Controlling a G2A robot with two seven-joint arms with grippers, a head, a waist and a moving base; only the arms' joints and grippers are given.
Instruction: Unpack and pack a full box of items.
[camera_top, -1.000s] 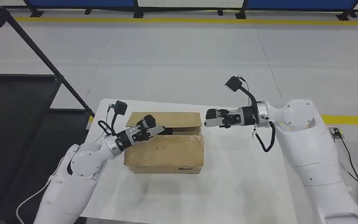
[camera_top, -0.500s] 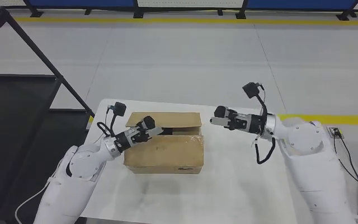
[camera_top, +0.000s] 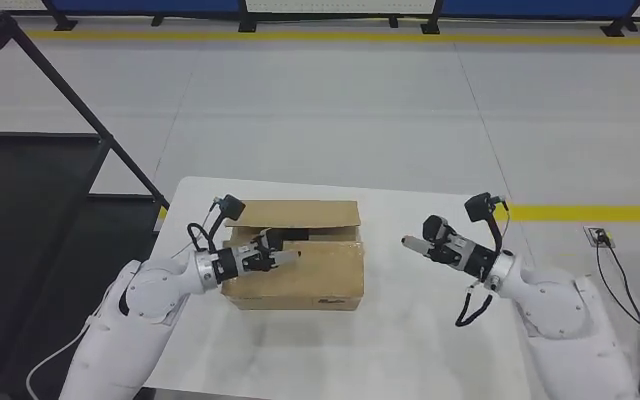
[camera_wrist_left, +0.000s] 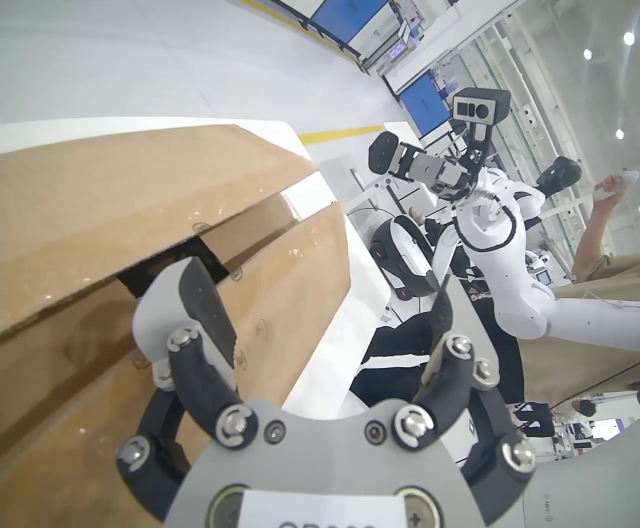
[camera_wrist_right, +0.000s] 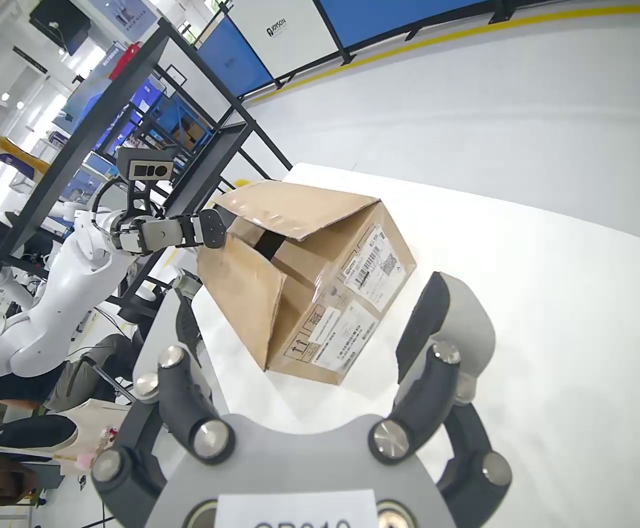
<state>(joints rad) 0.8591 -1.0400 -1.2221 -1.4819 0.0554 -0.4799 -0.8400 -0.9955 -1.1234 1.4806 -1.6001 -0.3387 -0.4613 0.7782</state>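
Observation:
A brown cardboard box (camera_top: 300, 275) stands on the white table (camera_top: 420, 330), left of the middle. Its top flaps are partly apart, with a dark gap (camera_top: 300, 236) between them. My left gripper (camera_top: 284, 258) hangs open just over the near flap, with nothing between its fingers. In the left wrist view the box (camera_wrist_left: 100, 200) lies beside the left gripper (camera_wrist_left: 320, 310). My right gripper (camera_top: 412, 243) is open and empty, well off to the right of the box. From the right wrist, the right gripper (camera_wrist_right: 312, 320) faces the labelled end of the box (camera_wrist_right: 300, 260).
A black metal rack (camera_top: 80, 110) stands beside the table on the left. Bare tabletop stretches right of the box and in front of it. The table's rounded far corner (camera_top: 185, 185) lies behind the left arm.
My right gripper has drawn back from the box's right end, moving right and toward the front. My left gripper has come down a little near the gap.

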